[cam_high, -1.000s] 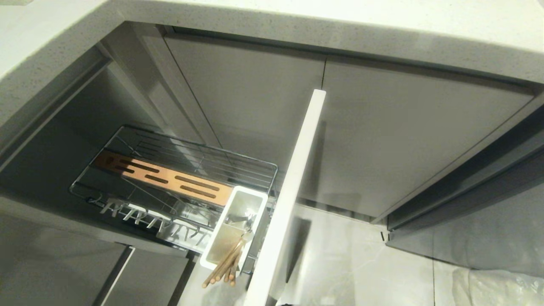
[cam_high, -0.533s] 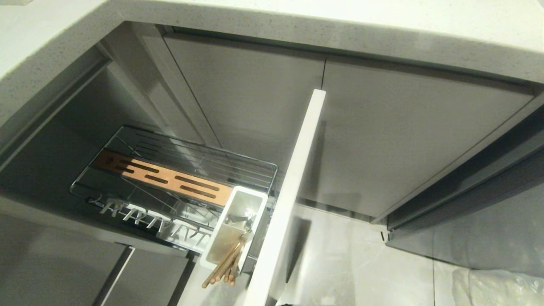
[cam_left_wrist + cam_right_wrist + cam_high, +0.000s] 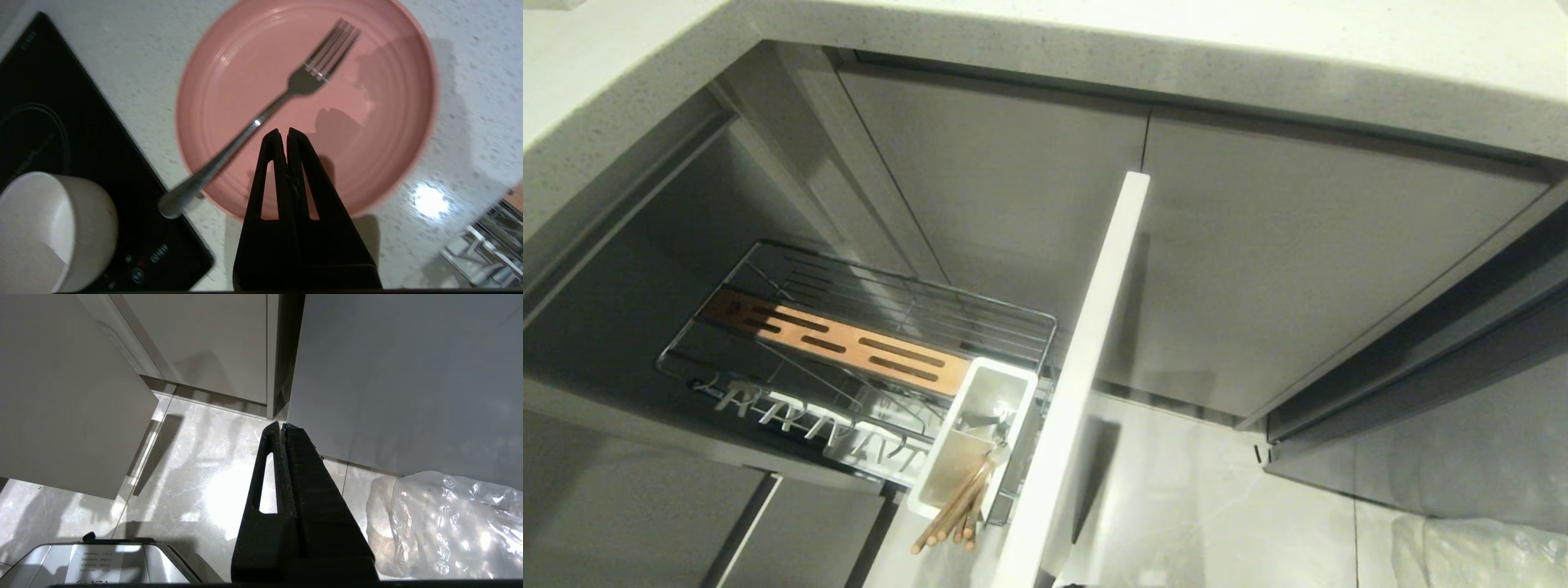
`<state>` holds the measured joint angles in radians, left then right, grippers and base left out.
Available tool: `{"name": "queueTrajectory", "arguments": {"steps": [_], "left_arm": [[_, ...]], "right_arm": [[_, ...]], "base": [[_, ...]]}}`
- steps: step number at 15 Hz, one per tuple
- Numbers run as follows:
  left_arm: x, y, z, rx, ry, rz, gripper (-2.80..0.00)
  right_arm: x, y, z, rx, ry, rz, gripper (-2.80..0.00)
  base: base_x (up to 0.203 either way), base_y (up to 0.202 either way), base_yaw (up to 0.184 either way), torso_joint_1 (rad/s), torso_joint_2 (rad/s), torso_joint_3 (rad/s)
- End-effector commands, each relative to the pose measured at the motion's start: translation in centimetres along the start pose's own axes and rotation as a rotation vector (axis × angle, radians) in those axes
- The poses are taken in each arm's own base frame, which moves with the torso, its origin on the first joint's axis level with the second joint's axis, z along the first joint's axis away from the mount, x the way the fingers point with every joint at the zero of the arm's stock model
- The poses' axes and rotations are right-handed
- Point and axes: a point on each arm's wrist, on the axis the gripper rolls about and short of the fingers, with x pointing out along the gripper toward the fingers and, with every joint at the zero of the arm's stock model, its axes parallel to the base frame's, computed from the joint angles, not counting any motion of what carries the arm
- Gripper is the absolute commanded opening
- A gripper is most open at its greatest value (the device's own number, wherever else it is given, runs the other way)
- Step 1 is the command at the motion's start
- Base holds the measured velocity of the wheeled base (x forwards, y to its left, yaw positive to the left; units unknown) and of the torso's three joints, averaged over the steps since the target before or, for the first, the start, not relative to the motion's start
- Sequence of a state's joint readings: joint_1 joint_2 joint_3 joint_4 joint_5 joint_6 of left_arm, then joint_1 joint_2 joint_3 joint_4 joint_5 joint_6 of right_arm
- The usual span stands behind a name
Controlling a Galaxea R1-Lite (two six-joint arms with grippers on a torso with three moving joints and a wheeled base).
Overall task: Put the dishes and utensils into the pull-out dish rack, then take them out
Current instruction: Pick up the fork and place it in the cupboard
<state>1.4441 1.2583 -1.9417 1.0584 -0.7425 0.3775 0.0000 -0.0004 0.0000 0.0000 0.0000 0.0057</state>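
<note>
- Pull-out dish rack point(image 3: 866, 343): drawn out from under the worktop point(image 3: 1094, 41), seen from above in the head view; its chrome wire basket holds no plate or bowl
- Slotted wooden strip point(image 3: 833, 339): runs lengthwise along the middle of the rack, beside a row of metal prongs point(image 3: 809, 425) on the near edge
- White utensil caddy point(image 3: 976, 433): stands at the rack's end, just beside the pale front panel point(image 3: 1086, 359), which shows edge-on
- Chopsticks point(image 3: 952, 510): stand tilted in the caddy, their ends sticking out over its near rim
- Pink plate point(image 3: 306, 106): lies flat on the speckled worktop point(image 3: 470, 122), just beside a black cooktop point(image 3: 61, 134)
- Fork point(image 3: 261, 118): lies slantwise across the plate, tines on the plate, handle end reaching past the rim over the corner of the cooktop
- Cream-white bowl point(image 3: 53, 228): sits on the cooktop, near the fork's handle, not touching it
- Left pincer point(image 3: 284, 132): hovers over the plate, fingers pressed together, gripping nothing, tip close beside the fork's shaft
- Right pincer point(image 3: 282, 426): closed and empty, pointing down at the tiled floor point(image 3: 196, 465) near the cabinet fronts; a clear plastic bag point(image 3: 441, 522) lies on the floor beside it
</note>
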Motion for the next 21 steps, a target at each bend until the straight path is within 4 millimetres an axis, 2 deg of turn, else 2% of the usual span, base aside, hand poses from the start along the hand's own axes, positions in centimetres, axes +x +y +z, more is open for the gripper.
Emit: {"name": "queueTrajectory", "arguments": {"steps": [1,8,9,13,21], "left_arm": [[1.0,1.6,-0.2,-0.033,0.019,0.015,-2.8],[1.6,3.4,-1.1,-0.039,0.055,0.058,-2.8],[1.8,3.7,-1.1,-0.033,0.059,0.062,0.0],[2.5,4.6,-1.7,-0.054,0.09,0.043,0.0],[4.7,5.9,-3.1,-0.156,0.143,-0.102,0.0]], "right_arm": [[0.0,0.0,0.0,0.0,0.0,0.0,-2.8],[0.0,0.0,0.0,0.0,0.0,0.0,-2.8],[0.0,0.0,0.0,0.0,0.0,0.0,-2.8],[0.0,0.0,0.0,0.0,0.0,0.0,-2.8],[0.0,0.0,0.0,0.0,0.0,0.0,-2.8]], "base": [[0.0,0.0,0.0,0.0,0.0,0.0],[0.0,0.0,0.0,0.0,0.0,0.0],[0.0,0.0,0.0,0.0,0.0,0.0],[0.0,0.0,0.0,0.0,0.0,0.0],[0.0,0.0,0.0,0.0,0.0,0.0]]}}
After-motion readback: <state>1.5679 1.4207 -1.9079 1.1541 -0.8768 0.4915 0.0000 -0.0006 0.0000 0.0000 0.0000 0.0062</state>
